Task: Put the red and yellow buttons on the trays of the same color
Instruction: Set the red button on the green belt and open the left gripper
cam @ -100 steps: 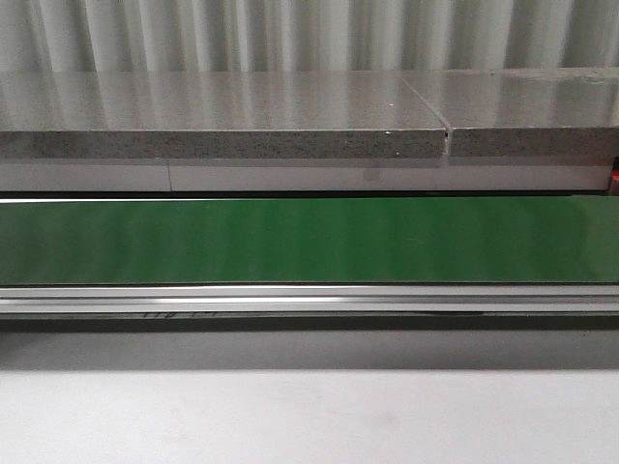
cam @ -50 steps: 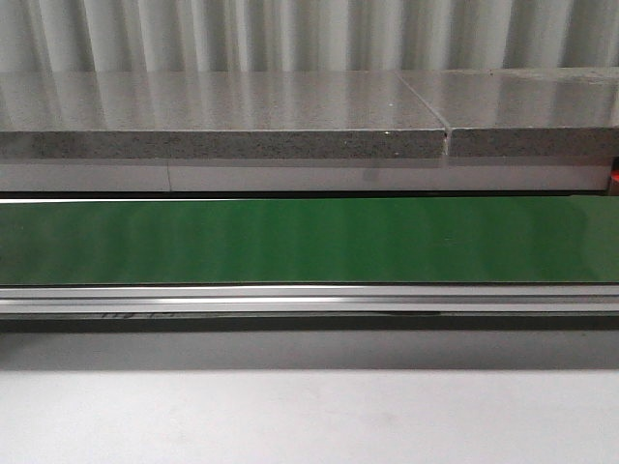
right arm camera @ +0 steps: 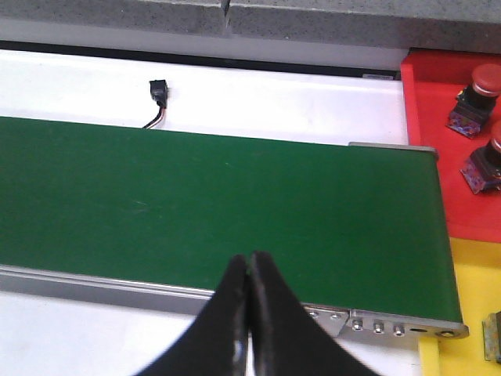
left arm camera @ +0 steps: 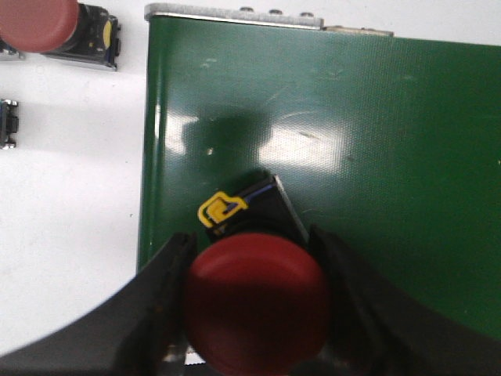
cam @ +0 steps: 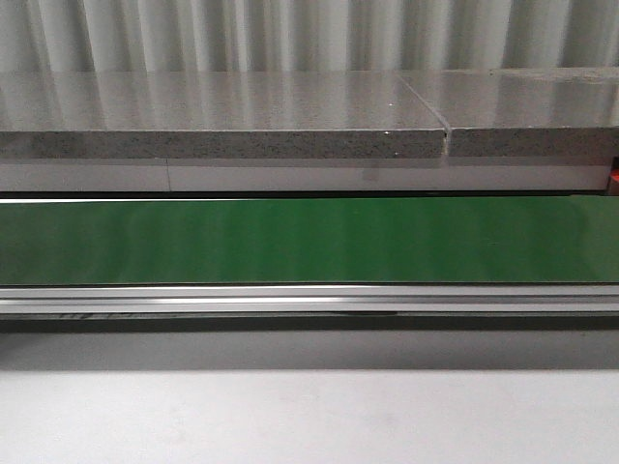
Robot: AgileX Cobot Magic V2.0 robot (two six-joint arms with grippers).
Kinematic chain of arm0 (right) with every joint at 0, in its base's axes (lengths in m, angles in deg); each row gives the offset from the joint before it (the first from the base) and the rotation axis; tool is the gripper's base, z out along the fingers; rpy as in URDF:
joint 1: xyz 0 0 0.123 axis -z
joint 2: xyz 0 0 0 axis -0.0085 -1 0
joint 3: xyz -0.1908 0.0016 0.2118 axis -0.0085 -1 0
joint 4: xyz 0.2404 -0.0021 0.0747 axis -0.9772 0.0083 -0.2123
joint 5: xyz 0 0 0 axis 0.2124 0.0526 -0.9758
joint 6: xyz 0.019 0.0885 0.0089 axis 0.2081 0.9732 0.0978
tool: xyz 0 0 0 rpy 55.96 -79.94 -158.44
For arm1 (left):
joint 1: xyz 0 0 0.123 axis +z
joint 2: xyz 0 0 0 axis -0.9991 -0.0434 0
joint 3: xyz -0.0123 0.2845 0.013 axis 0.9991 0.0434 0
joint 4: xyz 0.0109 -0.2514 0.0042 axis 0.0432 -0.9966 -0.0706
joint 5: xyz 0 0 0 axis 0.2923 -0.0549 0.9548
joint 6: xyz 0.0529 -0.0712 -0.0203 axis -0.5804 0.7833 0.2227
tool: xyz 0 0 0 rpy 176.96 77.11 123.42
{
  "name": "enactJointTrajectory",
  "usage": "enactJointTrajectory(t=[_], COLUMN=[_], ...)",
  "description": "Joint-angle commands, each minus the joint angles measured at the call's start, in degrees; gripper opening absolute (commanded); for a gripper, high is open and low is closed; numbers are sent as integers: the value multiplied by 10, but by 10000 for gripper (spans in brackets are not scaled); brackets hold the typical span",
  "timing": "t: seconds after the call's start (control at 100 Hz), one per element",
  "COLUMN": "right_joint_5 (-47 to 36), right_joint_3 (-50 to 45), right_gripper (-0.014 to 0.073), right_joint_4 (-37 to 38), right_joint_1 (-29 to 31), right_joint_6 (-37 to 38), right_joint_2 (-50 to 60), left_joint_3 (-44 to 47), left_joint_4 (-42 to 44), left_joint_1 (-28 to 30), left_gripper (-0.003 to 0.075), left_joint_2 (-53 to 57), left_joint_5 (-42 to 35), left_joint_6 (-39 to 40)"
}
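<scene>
Bright overhead light; glare patches on green belt (left arm camera: 329, 141); close foreground blurred.

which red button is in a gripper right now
The red button over the green conveyor belt, clamped in the left gripper. The other red button in that view sits free on the white surface, and two more rest in the red tray.

– Belt (cam: 309, 242) colour? 
– Deep green, glossy, w/ silver rail (cam: 309, 302) in front. Grey speckled slab (cam: 222, 143) behind.
– The button (left arm camera: 257, 301) in the black left gripper (left arm camera: 254, 313)? 
– Red cap, black body w/ yellow mark. 
– Trays? 
– Red tray (right arm camera: 438, 149), two red-capped buttons (right arm camera: 479, 86) in it; yellow tray (right arm camera: 470, 305) beside it. White tabletop (left arm camera: 70, 196).
</scene>
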Motion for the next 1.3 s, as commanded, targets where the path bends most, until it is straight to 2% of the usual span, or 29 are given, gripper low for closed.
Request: enactJointTrajectory(t=[0.0, 0.15, 0.27, 0.45, 0.77, 1.02, 1.12, 1.29], right_joint_5=[-35, -35, -35, -35, -35, -35, -35, -35], right_joint_3=[13, 13, 13, 13, 13, 13, 13, 13], right_gripper=[-116, -116, -116, -116, -116, -116, -116, -116], right_joint_4=[-3, -3, -3, -3, -3, -3, -3, -3], right_joint_1=[0, 0, 0, 0, 0, 0, 0, 0], right_joint_6=[-6, -6, -6, -6, -6, -6, -6, -6], right_joint_2=[1, 1, 1, 1, 1, 1, 1, 1], left_joint_3=[-18, -18, -18, -18, -35, -60, -63, -63], left_joint_4=[-5, -13, -33, -54, -57, -49, -25, 50], left_joint_1=[-4, -4, -4, -13, -66, -67, -67, -59], left_gripper=[193, 478, 613, 621, 621, 621, 621, 621], left_joint_2=[19, 19, 19, 20, 36, 69, 73, 72], left_joint_5=[-10, -4, -2, -2, 0, 0, -1, -2], left_joint_6=[2, -11, -30, -55, -69, -68, -48, 30])
